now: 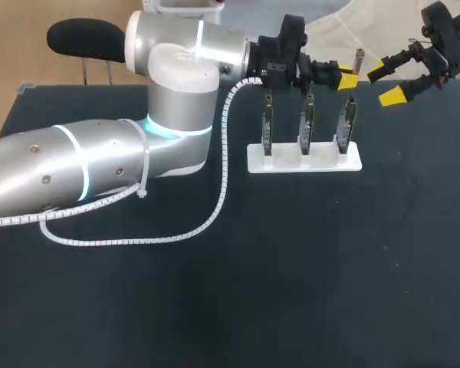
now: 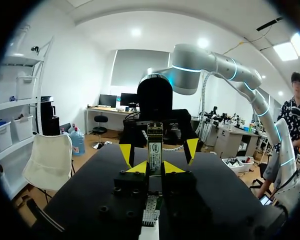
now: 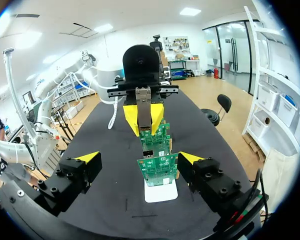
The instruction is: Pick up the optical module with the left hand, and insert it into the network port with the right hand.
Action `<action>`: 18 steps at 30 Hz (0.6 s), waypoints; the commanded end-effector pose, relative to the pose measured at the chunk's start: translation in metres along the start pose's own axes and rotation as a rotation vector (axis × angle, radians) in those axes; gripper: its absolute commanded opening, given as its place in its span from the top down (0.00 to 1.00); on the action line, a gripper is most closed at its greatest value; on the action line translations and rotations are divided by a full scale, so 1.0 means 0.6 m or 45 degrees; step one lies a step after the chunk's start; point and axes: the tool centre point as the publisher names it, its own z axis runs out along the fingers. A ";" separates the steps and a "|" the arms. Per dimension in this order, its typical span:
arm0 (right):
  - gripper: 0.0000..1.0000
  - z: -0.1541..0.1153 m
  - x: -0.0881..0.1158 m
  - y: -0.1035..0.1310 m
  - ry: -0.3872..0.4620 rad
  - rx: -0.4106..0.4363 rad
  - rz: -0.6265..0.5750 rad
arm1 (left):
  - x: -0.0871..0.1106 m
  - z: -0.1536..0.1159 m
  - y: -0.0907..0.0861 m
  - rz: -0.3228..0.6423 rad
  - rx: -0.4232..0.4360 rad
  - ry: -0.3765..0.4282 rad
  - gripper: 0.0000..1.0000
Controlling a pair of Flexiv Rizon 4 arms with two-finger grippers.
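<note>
The left claw (image 2: 155, 169) clamps the optical module (image 2: 155, 147) upright above the white stand (image 1: 284, 162) of circuit boards (image 1: 307, 123), apparently offering it for handover to the right claw (image 1: 383, 83), open beside the stand.

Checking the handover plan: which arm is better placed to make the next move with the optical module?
Right, probably. The left pincer is shut on the optical module above the boards; the right pincer stands open, empty, facing it, ready to take it.
</note>
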 end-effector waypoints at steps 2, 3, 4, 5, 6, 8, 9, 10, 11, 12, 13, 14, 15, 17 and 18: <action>0.00 0.001 0.001 0.003 0.000 0.006 -0.002 | -0.001 0.000 0.000 -0.001 -0.001 0.003 1.00; 0.00 0.001 0.001 0.003 0.000 0.006 -0.002 | -0.001 0.000 0.000 -0.001 -0.001 0.003 1.00; 0.00 0.001 0.001 0.003 0.000 0.006 -0.002 | -0.001 0.000 0.000 -0.001 -0.001 0.003 1.00; 0.00 0.001 0.001 0.003 0.000 0.006 -0.002 | -0.001 0.000 0.000 -0.001 -0.001 0.003 1.00; 0.00 0.001 0.000 0.003 0.002 -0.007 -0.012 | -0.001 0.000 0.000 -0.001 -0.001 0.003 1.00; 0.00 -0.003 -0.003 -0.003 0.009 0.008 -0.016 | -0.001 0.000 0.000 -0.001 -0.001 0.003 1.00; 0.00 -0.006 -0.003 -0.006 0.013 0.015 -0.022 | -0.001 0.000 0.000 -0.001 -0.001 0.003 1.00; 0.00 -0.009 -0.004 -0.009 0.022 0.023 -0.028 | -0.001 0.000 0.000 -0.001 -0.001 0.003 1.00; 0.00 -0.013 -0.006 -0.012 0.032 0.036 -0.040 | -0.001 0.000 0.000 -0.001 -0.001 0.003 1.00; 0.00 -0.017 -0.009 -0.014 0.032 0.043 -0.043 | -0.001 0.000 0.000 -0.001 -0.001 0.003 1.00; 0.00 -0.020 -0.011 -0.017 0.044 0.058 -0.052 | -0.001 0.000 0.000 -0.001 -0.001 0.003 1.00; 0.00 -0.022 -0.014 -0.020 0.050 0.070 -0.059 | -0.001 0.000 0.000 -0.001 -0.001 0.003 1.00; 0.00 -0.024 -0.018 -0.022 0.044 0.074 -0.063 | -0.001 0.000 0.000 -0.001 -0.001 0.003 1.00; 0.00 -0.024 -0.027 -0.023 0.046 0.079 -0.090 | -0.001 0.000 0.000 -0.001 -0.001 0.003 1.00; 0.00 -0.024 -0.032 -0.024 0.039 0.075 -0.098 | -0.001 0.000 0.000 -0.001 -0.001 0.003 1.00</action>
